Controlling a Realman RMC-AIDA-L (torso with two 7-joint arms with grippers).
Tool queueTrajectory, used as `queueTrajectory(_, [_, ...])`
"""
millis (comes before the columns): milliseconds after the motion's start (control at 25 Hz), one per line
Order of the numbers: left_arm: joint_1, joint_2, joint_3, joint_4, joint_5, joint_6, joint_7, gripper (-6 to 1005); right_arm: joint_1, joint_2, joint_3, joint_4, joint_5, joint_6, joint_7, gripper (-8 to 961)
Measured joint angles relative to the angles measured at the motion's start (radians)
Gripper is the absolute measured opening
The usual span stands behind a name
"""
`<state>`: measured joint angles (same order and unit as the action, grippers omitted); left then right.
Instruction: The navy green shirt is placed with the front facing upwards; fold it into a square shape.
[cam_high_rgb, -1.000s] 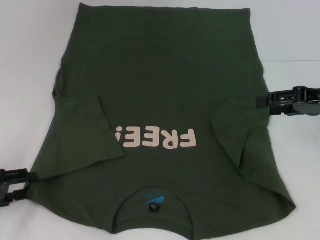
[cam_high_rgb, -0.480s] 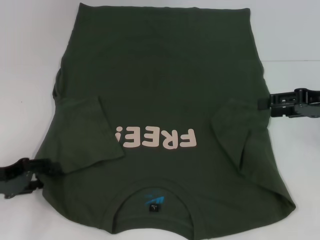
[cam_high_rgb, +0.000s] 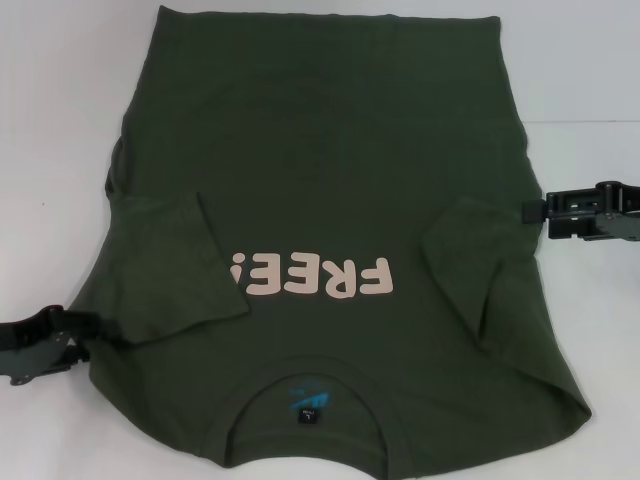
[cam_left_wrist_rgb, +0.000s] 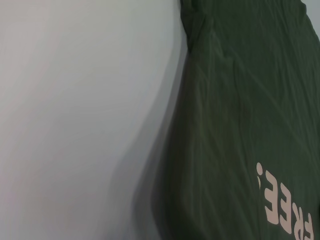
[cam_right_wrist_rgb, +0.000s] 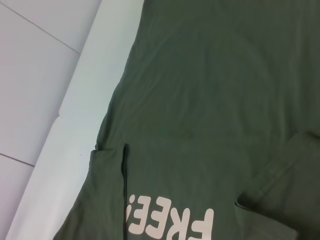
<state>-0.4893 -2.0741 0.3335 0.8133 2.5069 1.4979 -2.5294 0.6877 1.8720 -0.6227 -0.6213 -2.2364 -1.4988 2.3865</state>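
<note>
Shirt: dark olive-green cotton T-shirt (cam_high_rgb: 330, 180), sleeves folded in.
My left gripper (cam_high_rgb: 85, 330): pinching its edge.
My right gripper (cam_high_rgb: 528, 211): beside it, jaws unclear.

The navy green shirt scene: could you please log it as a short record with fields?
garment: navy green shirt, front up, "FREE!" print showing
sleeves: both folded inward onto the body
collar: nearest the robot, neck label visible
left pincer: at the shirt's left edge near the folded sleeve
right pincer: at the shirt's right edge, mid-body
surface: white table
fold progress: body not yet folded
</note>
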Motion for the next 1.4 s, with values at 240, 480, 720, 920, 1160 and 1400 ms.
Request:
queueTrajectory(240, [0.002,0.0,0.001,0.005,-0.002,0.001,0.005,406,-0.002,-0.005,0.008,0.0,0.0,-0.003,0.005,735])
queueTrajectory(480, [0.003,0.0,-0.005,0.007,-0.033,0.017,0.051,176,-0.011,-0.005,0.051,0.001,0.001,-0.004,0.005,734])
queueTrajectory(720, [0.005,0.005,-0.009,0.007,-0.099,0.07,0.104,29,-0.021,-0.011,0.06,0.0,-0.003,-0.032,-0.041,735])
queueTrajectory(920, [0.0,0.011,-0.01,0.007,-0.107,0.074,0.106,29,-0.031,-0.038,0.04,0.0,-0.079,-0.143,-0.031,735])
queueTrajectory(1160, [-0.01,0.012,-0.004,0.007,-0.107,0.056,0.107,28,-0.045,-0.047,0.038,-0.014,-0.242,-0.185,-0.007,735])
queueTrajectory(1400, [-0.014,0.012,-0.002,0.002,-0.107,0.048,0.107,29,-0.053,-0.02,0.017,-0.014,-0.288,-0.184,-0.091,735])
